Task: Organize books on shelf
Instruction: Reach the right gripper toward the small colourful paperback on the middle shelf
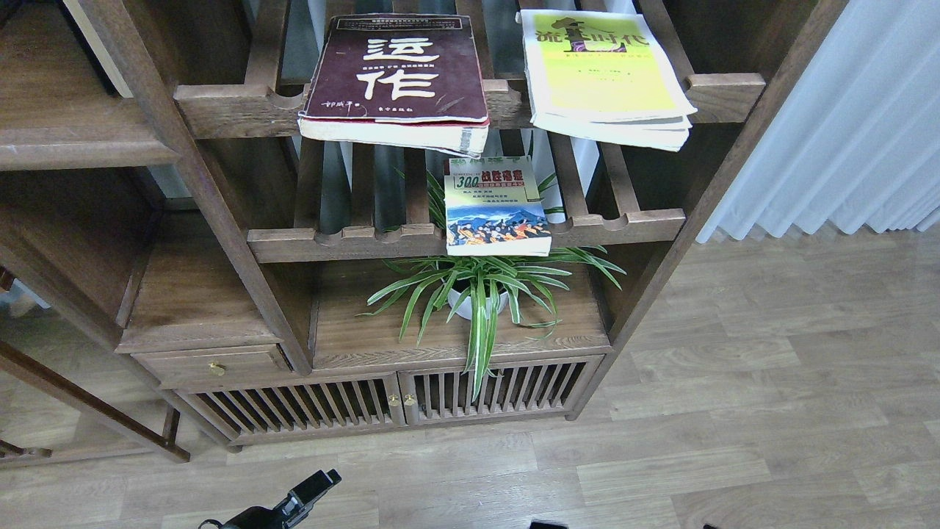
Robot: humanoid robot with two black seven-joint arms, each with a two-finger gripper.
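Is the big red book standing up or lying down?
Lying down. The red book rests flat on the slatted rack, cover facing up, its front edge sticking out past the rail.

black arm (283, 509), angular matte housing, thin cable loop nr base.

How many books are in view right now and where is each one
3. The maroon book and the yellow-green book lie on the upper slatted rack; the "300" book lies on the lower slatted rack. None visibly hidden.

The maroon book (396, 77) reads "运作", the small blue-picture book (496, 206) "300".
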